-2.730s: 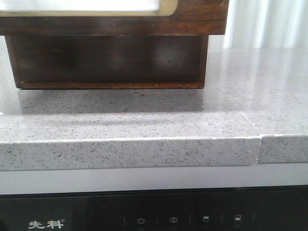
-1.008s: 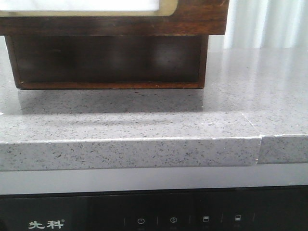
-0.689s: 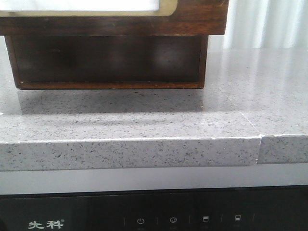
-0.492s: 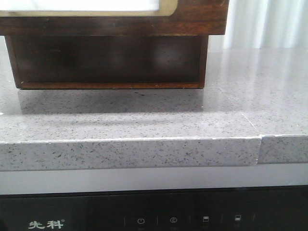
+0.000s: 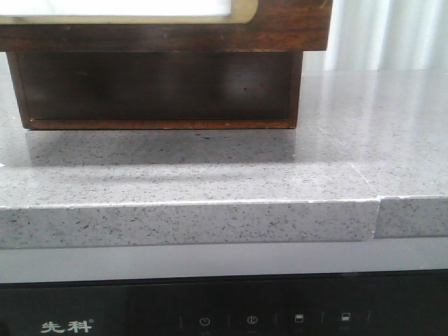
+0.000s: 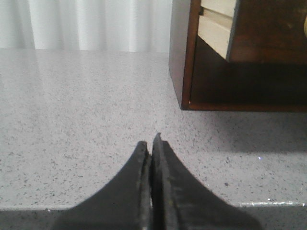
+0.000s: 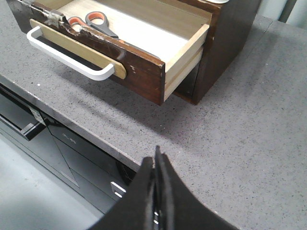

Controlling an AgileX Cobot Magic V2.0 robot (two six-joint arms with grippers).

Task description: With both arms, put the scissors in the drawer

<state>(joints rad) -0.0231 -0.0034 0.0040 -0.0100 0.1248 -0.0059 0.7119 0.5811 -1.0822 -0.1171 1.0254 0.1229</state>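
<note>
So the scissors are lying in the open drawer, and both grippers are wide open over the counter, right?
Not quite. The scissors do lie in the open drawer, as the right wrist view shows, but the grippers are shut, not open. The left gripper in the left wrist view and the right gripper in the right wrist view each have their fingers pressed together, above the counter.

The front camera sits low and close, level with the worktop (image 5: 210,175) edge, facing the cabinet (image 5: 154,91) that fills the upper left of its frame. The left wrist camera skims just above the worktop, facing the cabinet's side at upper right of its frame. The right wrist camera hangs higher, looking down into the open drawer (image 7: 120,52) at upper left. All three share the cabinet and worktop.
</note>
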